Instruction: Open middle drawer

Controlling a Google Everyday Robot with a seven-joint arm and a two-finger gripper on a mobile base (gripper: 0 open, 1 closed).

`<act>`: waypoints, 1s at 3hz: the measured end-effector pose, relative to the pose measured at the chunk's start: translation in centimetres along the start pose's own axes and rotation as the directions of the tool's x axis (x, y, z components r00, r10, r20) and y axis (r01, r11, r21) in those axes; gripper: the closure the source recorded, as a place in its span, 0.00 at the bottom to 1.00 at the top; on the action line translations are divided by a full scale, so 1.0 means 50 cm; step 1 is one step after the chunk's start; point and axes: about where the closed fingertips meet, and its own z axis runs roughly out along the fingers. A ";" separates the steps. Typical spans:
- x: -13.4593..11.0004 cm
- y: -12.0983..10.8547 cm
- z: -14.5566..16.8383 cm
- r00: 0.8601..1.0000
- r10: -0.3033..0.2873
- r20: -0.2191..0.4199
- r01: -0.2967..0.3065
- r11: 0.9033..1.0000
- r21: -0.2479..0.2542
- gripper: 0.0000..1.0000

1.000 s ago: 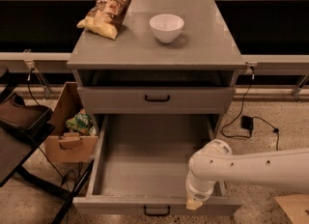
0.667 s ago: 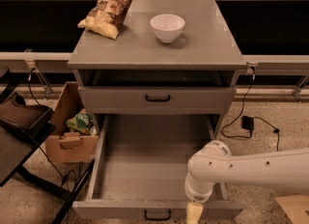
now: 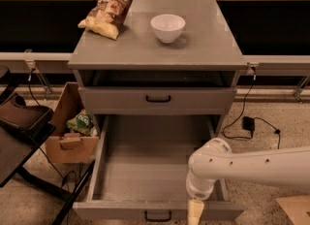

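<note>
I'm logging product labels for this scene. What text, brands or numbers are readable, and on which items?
Chip bag on the cabinet top: white lettering, too blurred to read.
Green packet in the cardboard box: a white mark, unreadable.
White bowl, and the end effector at the open lowest drawer's front edge: no text.

Cream gripper (image 3: 195, 212) at the bottom drawer's (image 3: 121, 211) front; grey middle drawer (image 3: 114, 102), black handle (image 3: 158, 100).

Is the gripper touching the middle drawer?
Cannot tell. The camera view has the gripper overlapping the front edge of the bottom drawer; neither contact with the middle drawer nor a gap shows.
</note>
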 end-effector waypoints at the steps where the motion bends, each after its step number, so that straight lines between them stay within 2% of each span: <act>1: 0.024 -0.058 -0.093 0.999 0.030 -0.040 -0.028 0.999 0.046 0.00; 2: 0.065 -0.103 -0.280 0.993 0.090 -0.078 -0.080 0.990 0.118 0.00; 3: 0.115 -0.087 -0.490 0.977 0.187 -0.101 -0.164 0.966 0.200 0.00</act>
